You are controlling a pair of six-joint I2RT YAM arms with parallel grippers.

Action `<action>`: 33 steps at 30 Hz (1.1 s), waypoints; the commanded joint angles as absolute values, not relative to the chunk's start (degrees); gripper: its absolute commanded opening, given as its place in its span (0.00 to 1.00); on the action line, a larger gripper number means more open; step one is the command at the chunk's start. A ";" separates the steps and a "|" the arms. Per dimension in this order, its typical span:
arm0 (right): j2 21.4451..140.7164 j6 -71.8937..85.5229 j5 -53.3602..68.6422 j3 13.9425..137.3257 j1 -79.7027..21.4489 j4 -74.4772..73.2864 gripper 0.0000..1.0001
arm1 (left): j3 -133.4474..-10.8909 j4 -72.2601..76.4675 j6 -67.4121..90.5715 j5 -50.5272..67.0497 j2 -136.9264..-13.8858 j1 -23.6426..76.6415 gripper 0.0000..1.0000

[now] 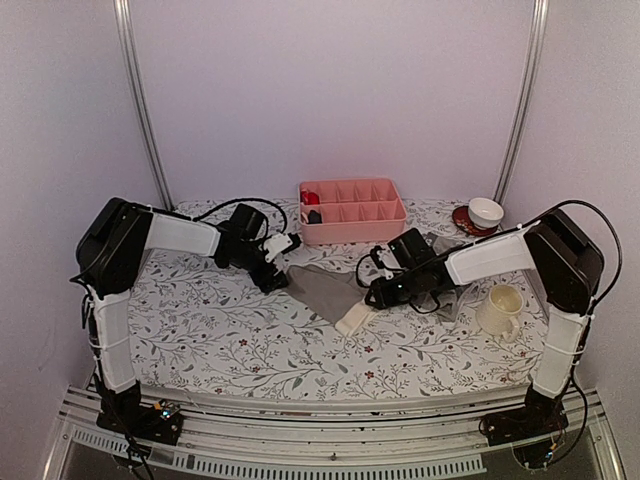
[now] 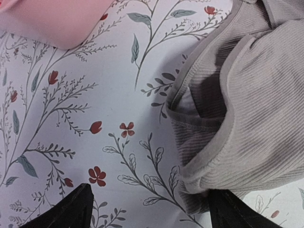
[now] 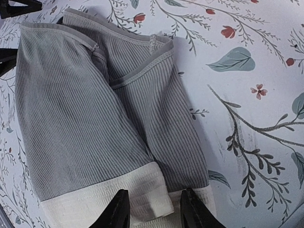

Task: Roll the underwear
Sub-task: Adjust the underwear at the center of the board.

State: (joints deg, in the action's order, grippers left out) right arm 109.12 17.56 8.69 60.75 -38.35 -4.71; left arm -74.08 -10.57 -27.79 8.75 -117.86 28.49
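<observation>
Ribbed grey cloth of the briefs [image 3: 90, 114], spread on the flowered counter [image 1: 220, 330] between the two arms, just in front of the pink tray [image 1: 352, 232], not yet rolled. Right hand [image 3: 154, 216] down at the pale waistband [image 3: 85, 204], closing on a raised fold of it, fingers [image 3: 118, 213] still apart on either side. Left hand [image 2: 152, 213] released, spread wide at the opposite end by the leg openings, one finger over bare counter, the other against the hem (touching it or slipped beneath, hard to tell). Likely troubles from here, as a judgement only: a pinch catching just the top layer of the band, the first turn then dragging one ply and leaving the rest flat; a pull upward instead of a curl over, the whole garment sliding along the counter with nothing pinning the far end while the left hand stays off it; a lopsided, cone-shaped roll from a grip set toward one end of the band instead of mid-width; loose hems at the leg end folding under and jamming the turn. Also the cream mug [image 1: 500, 310], close beside the right forearm, open to a knock on any wide swing.
</observation>
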 commanded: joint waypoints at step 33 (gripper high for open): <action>94.66 16.64 -0.68 52.04 -40.67 -5.95 0.02 | -81.34 -21.48 -28.06 5.98 -123.38 29.36 0.80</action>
State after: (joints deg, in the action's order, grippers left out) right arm 96.88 17.15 2.13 53.30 -40.25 -5.08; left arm -79.50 -16.29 -27.79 7.07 -120.38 28.91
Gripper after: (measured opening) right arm 0.029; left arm 0.813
